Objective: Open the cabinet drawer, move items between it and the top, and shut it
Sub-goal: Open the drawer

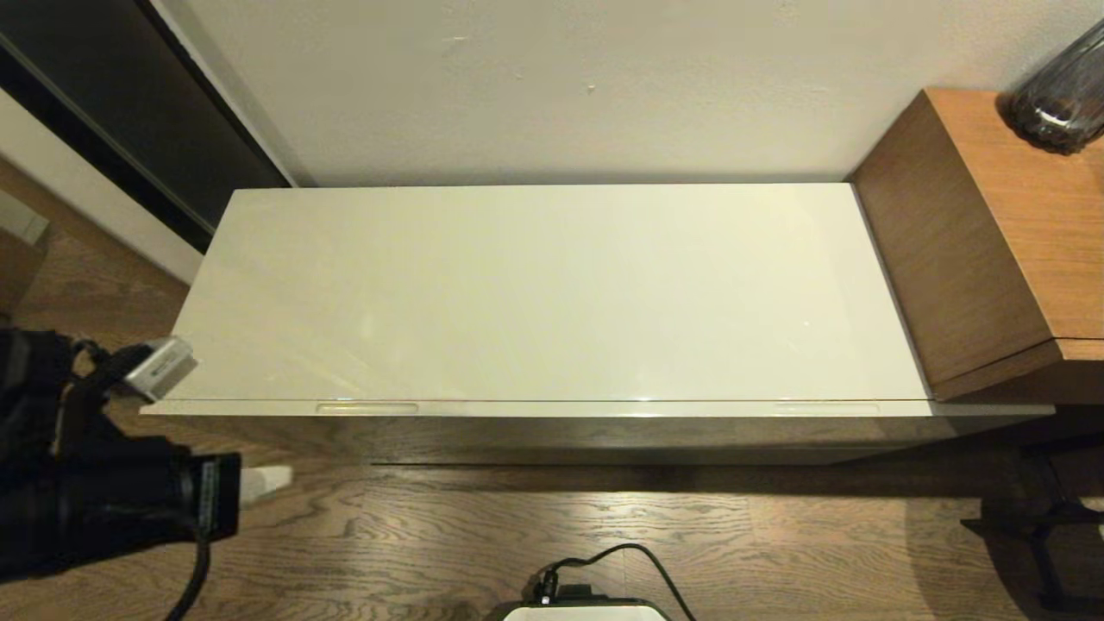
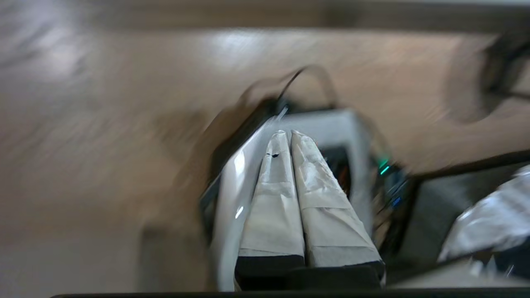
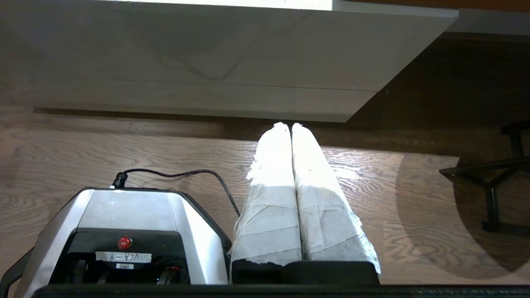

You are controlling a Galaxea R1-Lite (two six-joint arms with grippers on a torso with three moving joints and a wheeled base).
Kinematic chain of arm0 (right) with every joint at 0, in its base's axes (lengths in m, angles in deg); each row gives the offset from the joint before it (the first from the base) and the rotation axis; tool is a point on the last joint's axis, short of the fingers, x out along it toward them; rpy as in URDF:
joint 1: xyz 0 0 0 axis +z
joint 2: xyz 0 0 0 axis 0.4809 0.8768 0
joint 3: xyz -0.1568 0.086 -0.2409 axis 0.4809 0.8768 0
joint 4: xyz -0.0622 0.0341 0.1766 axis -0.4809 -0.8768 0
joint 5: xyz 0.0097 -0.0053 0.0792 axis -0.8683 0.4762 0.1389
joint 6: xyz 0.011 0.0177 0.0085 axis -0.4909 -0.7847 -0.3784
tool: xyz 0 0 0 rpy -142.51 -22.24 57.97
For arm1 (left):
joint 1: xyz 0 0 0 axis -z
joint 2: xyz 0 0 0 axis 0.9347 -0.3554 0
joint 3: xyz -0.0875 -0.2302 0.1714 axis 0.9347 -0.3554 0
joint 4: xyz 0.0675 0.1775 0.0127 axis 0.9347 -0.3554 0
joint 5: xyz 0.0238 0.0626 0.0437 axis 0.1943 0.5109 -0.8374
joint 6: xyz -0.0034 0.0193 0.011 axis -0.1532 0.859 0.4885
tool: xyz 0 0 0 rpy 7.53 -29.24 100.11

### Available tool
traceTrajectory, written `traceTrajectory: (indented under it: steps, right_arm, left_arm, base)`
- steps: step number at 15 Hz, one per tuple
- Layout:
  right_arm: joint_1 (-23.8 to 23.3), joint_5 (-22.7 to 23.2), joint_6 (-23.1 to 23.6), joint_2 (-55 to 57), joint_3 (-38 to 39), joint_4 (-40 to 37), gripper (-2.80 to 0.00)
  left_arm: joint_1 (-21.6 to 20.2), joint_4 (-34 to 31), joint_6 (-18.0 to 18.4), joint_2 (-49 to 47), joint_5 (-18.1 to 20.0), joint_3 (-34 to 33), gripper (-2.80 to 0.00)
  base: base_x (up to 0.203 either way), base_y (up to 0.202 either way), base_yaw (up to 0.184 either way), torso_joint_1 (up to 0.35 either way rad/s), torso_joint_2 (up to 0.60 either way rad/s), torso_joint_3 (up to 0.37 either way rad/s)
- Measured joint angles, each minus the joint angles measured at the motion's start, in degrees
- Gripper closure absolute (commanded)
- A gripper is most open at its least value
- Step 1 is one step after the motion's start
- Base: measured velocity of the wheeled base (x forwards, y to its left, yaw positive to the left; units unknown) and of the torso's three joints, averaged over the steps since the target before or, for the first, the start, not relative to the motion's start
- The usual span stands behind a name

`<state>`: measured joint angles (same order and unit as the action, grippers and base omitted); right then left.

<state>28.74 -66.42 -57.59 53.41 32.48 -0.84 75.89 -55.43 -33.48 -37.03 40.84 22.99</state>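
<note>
The long glossy cream top [image 1: 552, 293] lies bare in the head view. The cabinet drawer [image 1: 552, 409] under it is shut, with only its front lip and two slim notches [image 1: 366, 408] showing. The tissue pack and the slippers are out of view. My left gripper [image 1: 266, 483] hangs low at the cabinet's left end, over the floor. In the left wrist view the left gripper [image 2: 288, 133] is shut on nothing, above the robot's base. My right gripper [image 3: 290, 124] is shut and empty, low in front of the cabinet front [image 3: 207, 62].
A brown wood-grain desk [image 1: 992, 241] butts against the cabinet's right end, with a dark glass vase [image 1: 1061, 95] on it. The robot's base [image 1: 586, 611] with a black cable [image 1: 638, 556] stands on the wood floor. Black stand legs [image 1: 1044, 517] are at the right.
</note>
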Motion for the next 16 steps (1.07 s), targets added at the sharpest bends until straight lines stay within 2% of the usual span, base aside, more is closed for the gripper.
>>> traceTrajectory:
  steps: [2, 4, 6, 8, 10, 11, 16]
  right_arm:
    - [0.0, 0.0, 0.0, 0.0, 0.0, 0.0, 0.0]
    - [0.0, 0.0, 0.0, 0.0, 0.0, 0.0, 0.0]
    - [0.0, 0.0, 0.0, 0.0, 0.0, 0.0, 0.0]
    - [0.0, 0.0, 0.0, 0.0, 0.0, 0.0, 0.0]
    - [0.0, 0.0, 0.0, 0.0, 0.0, 0.0, 0.0]
    - [0.0, 0.0, 0.0, 0.0, 0.0, 0.0, 0.0]
    - [0.0, 0.0, 0.0, 0.0, 0.0, 0.0, 0.0]
  left_arm:
    - [2.4, 7.7, -1.7, -5.8, -0.2, -0.3, 0.0]
    - [4.3, 9.9, -2.1, -10.6, -1.4, -0.1, 0.0]
    - [6.0, 11.1, -1.8, -14.5, -5.0, 0.4, 0.0]
    - [7.3, 15.0, -1.6, -18.2, -10.0, 0.6, 0.0]
    - [7.8, 19.5, -1.4, -21.2, -12.2, 1.1, 0.0]
    - [7.9, 21.6, -1.3, -22.4, -12.6, 1.8, 0.0]
    - [8.0, 22.3, -1.4, -26.5, -12.9, 4.9, 0.0]
  base:
    - [0.0, 0.0, 0.0, 0.0, 0.0, 0.0]
    - [0.0, 0.0, 0.0, 0.0, 0.0, 0.0]
    - [0.0, 0.0, 0.0, 0.0, 0.0, 0.0]
    - [0.0, 0.0, 0.0, 0.0, 0.0, 0.0]
    - [0.0, 0.0, 0.0, 0.0, 0.0, 0.0]
    - [0.0, 0.0, 0.0, 0.0, 0.0, 0.0]
    - [0.0, 0.0, 0.0, 0.0, 0.0, 0.0]
